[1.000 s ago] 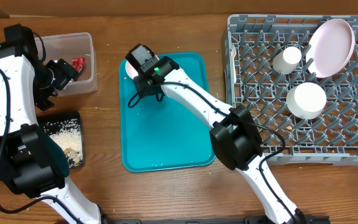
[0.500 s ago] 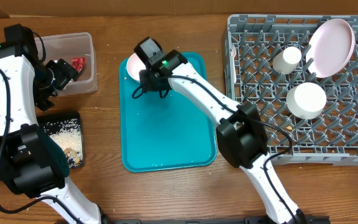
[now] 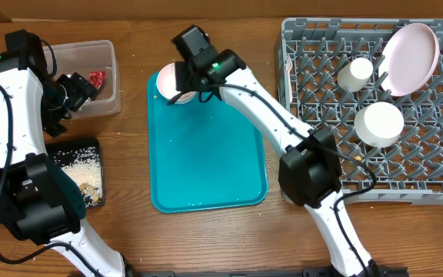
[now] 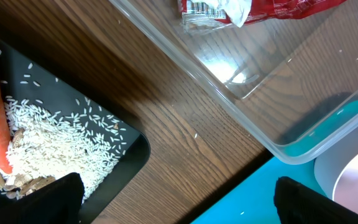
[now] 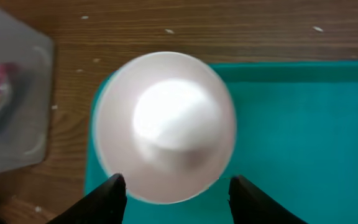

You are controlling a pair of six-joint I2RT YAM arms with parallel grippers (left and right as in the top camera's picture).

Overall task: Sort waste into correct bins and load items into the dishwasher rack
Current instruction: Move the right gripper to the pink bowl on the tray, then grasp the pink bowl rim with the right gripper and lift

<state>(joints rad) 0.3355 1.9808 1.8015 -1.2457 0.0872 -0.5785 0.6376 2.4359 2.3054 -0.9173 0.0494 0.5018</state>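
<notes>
Loading the rack: right gripper, jaws half open, hovers over a bowl in the tray's corner; next it likely must drop and pinch the rim. Left gripper, wide open, hangs beside the tub

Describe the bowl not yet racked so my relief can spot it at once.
Find the teal tray, left of the grey rack. In its corner nearest the clear tub, under the right gripper, sits a small white bowl. It is the only dish outside the rack.
</notes>
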